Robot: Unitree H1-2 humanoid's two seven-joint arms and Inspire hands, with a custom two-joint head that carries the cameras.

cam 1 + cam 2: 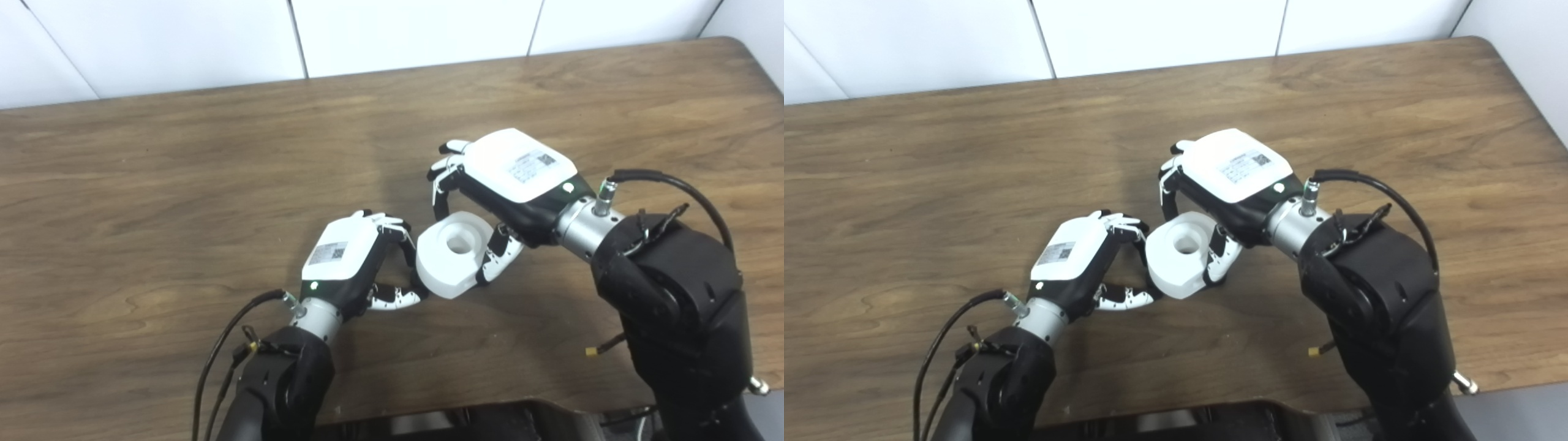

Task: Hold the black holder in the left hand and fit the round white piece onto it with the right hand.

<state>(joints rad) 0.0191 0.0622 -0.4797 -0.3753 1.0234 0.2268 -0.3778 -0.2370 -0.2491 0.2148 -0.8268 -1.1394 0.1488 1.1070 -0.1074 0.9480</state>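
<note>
Gripping the round white plastic piece with a centre hole (454,253), the right robot hand (499,184) holds it just above the brown wooden surface (153,184). The left robot hand (358,263) curls its fingers against the piece's left side (black holder hidden; grasp uncertain).

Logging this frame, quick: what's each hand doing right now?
Left hand: fingers curled beside the white piece; the black holder isn't visible, so cannot tell.
Right hand: shut on the round white piece.
</note>
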